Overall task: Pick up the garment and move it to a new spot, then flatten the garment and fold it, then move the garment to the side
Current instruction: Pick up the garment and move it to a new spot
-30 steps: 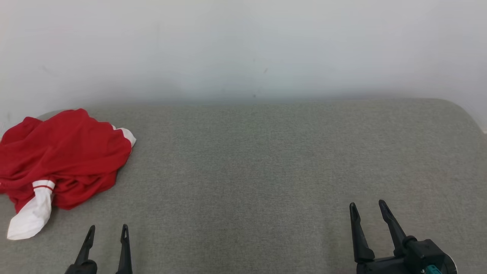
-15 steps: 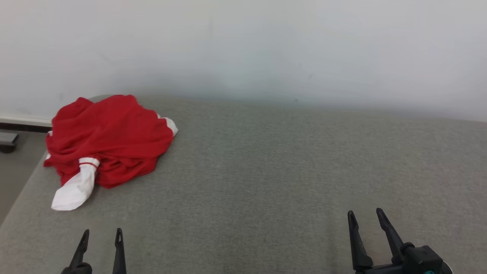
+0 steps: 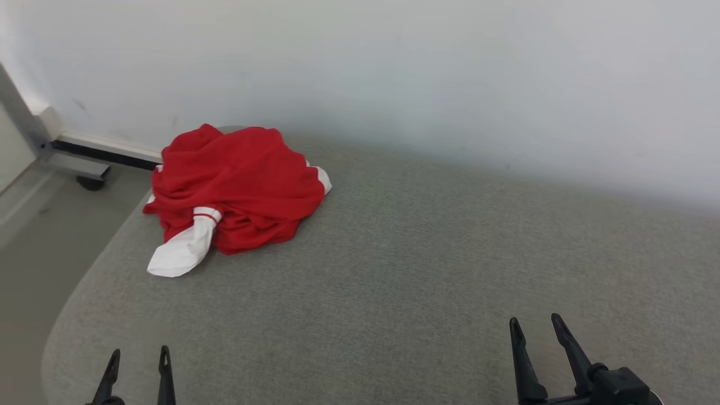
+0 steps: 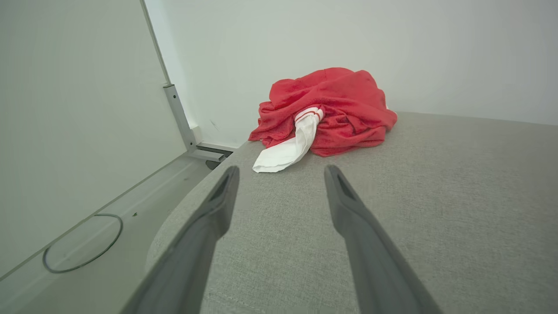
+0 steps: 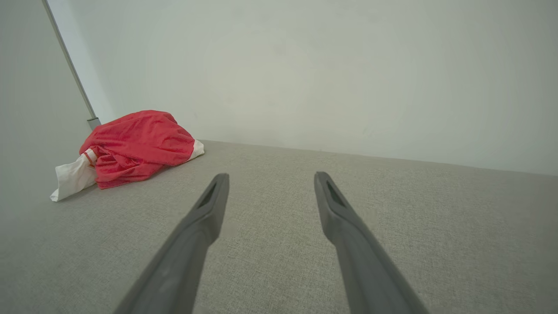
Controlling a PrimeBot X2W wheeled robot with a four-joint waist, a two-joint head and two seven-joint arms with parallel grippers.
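One garment [image 3: 236, 188], red w/ white trim, the item of the task. Location: lying in a crumpled heap at the far left corner of the grey cloth-covered table [image 3: 427, 270], close to the wall [image 3: 394, 67], well apart from both grippers.

Change, last sec.: the whole head view is swinging left, i.e. the robot is turning and the cloth isn't moving. The heap is now sitting nearer the middle of that view instead of hugging its left edge. The table's rounded left end, bare floor [image 3: 28, 236] and a metal frame foot [image 3: 76, 166] are coming into sight. The heap's shape is staying the same.

Meaning: robot is prob. lining itself up on the garment. Pick-up step is only beginning, the rest of the task not yet started.

Left gripper [image 3: 139, 351]: sitting over near left of table, jaws standing wide apart, holding nothing.
Right gripper [image 3: 535, 319]: ditto, jaws spread, empty, over near right of table.

Condition of item: bunched, folds running every way, no flat panel showing. One white sleeve [image 3: 183, 253] w/ a red stripe is trailing out toward the near side, resting on the table and looking like the handiest bit to pinch. 2nd white patch [image 3: 322, 179] is peeking out at the right. Fabric is looking thin and limp, likely sagging when lifted.
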